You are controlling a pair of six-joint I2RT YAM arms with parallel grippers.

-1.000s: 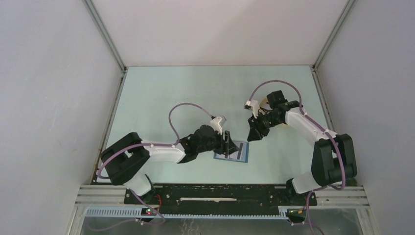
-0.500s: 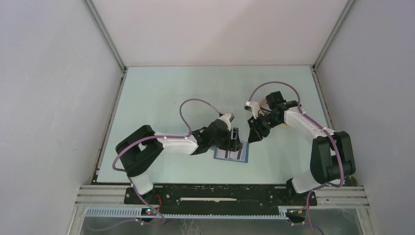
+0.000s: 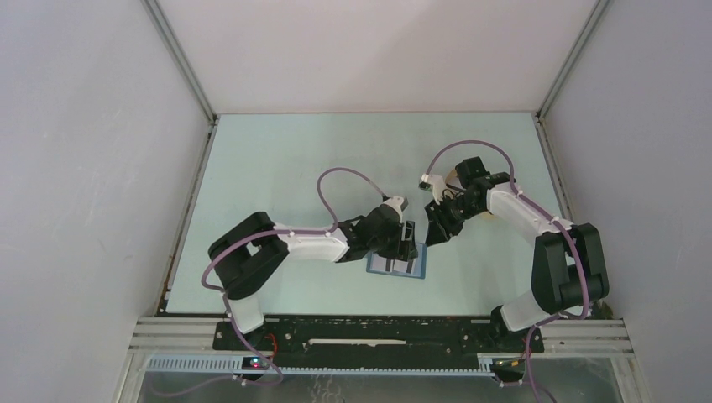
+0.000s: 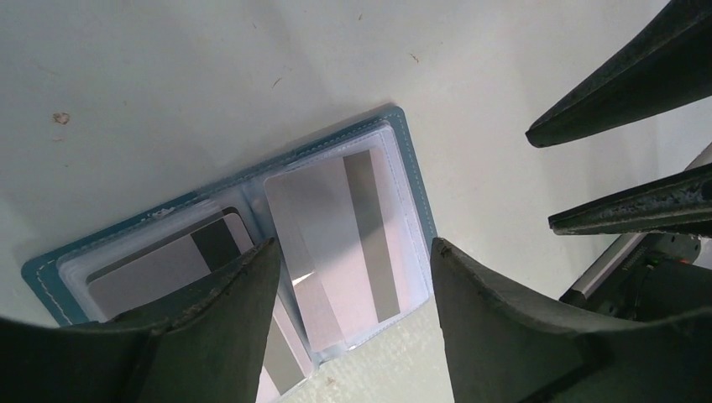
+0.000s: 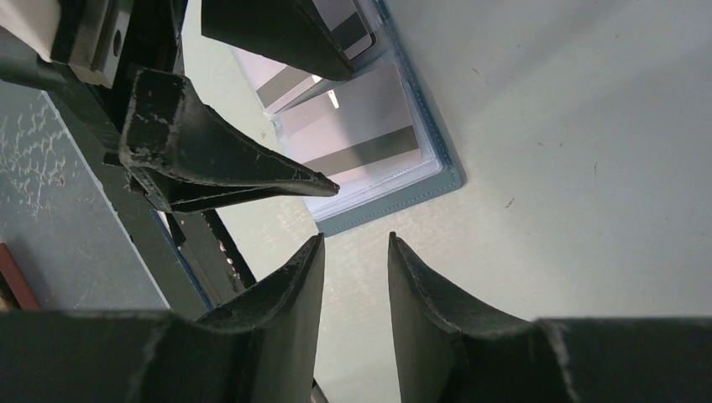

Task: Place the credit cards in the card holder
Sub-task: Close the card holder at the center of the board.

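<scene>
The blue card holder [image 3: 396, 267] lies spread open and flat on the pale counter [image 3: 277, 168], in its near half, between the two arms. Striped credit cards [image 4: 336, 227] show on both of its halves. The left pincer [image 3: 406, 245] hangs right over it, jaws wide, nothing between them. The right pincer [image 3: 434, 232] hovers just beside the holder's far right corner, jaws narrowly parted, empty too.

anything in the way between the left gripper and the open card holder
Nothing visible does. The left gripper hangs over the open card holder with its jaws apart, and a striped card in the holder shows plainly between them. The right gripper sits off to one side, not in between.
</scene>
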